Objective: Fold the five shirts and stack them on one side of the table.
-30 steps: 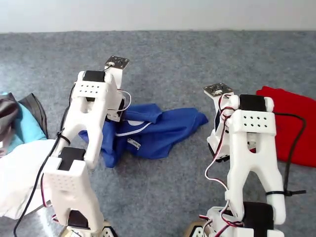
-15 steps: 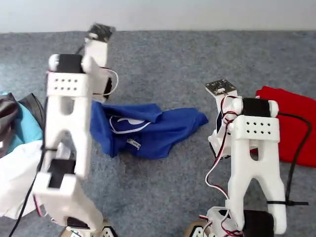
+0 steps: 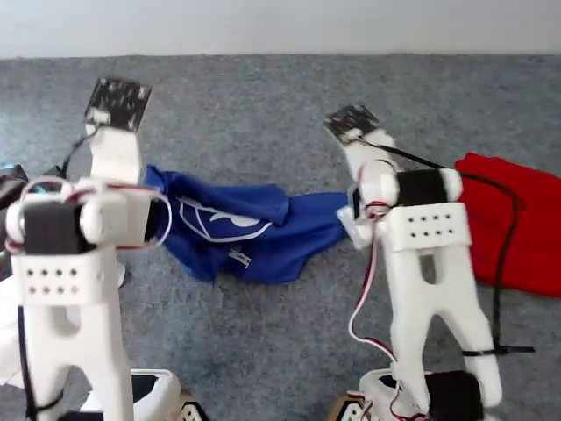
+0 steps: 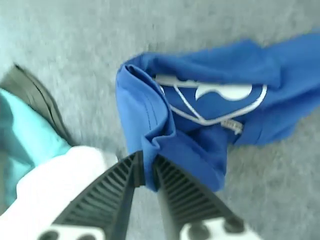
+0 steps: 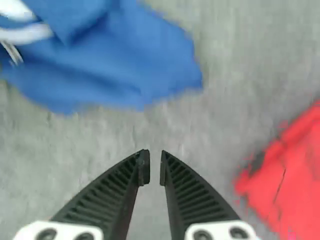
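A blue shirt (image 3: pixel 263 232) with a white print lies crumpled in the middle of the grey carpeted table. My left gripper (image 4: pixel 147 171) is shut on a bunched fold at the shirt's left edge (image 4: pixel 145 125), which is drawn up off the carpet. My right gripper (image 5: pixel 151 167) is shut with nothing in it and hangs over bare carpet just short of the blue shirt's right end (image 5: pixel 100 65). A red shirt (image 3: pixel 517 219) lies flat at the right side and also appears beside the right gripper as red cloth (image 5: pixel 285 180).
At the left side lies a heap of other shirts: a teal one (image 4: pixel 25 140), a white one (image 4: pixel 60 180) and a dark grey one (image 4: pixel 35 95). Bare carpet (image 3: pixel 289 105) stretches behind the blue shirt and in front of it.
My left arm has swung up and to the left, dragging the blue shirt's left edge with it. My right arm has moved left toward the shirt's right end.
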You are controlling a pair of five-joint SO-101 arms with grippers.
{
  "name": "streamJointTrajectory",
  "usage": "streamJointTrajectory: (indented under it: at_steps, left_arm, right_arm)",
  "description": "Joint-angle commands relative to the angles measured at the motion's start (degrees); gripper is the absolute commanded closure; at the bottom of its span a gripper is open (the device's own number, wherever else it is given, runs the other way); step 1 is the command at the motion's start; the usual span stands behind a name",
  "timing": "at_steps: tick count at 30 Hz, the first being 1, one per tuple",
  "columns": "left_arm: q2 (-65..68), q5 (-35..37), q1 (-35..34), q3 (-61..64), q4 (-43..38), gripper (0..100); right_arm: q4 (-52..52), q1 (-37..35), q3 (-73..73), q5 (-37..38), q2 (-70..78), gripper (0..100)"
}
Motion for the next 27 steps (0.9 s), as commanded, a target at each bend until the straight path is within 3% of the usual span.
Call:
streamJointTrajectory:
  at_steps: [1, 4, 11, 27]
  left_arm:
    - [-4.8, -0.4, -0.9, 5.8, -1.7, 99]
    - [-7.3, -0.4, -0.9, 9.2, -2.2, 99]
    - [-10.7, -0.4, -0.9, 13.8, -2.2, 99]
    - [-10.9, -0.2, -0.6, 14.0, -2.2, 99]
  right_arm:
    - [-5.3, -5.2, -2.4, -0.2, 4.3, 93.6]
    - [-5.8, -8.8, -4.4, -0.2, 10.3, 93.0]
    - [-5.3, -13.4, -19.3, -0.4, 23.9, 79.3]
    - [11.6, -19.6, -53.1, -0.4, 52.5, 79.1]
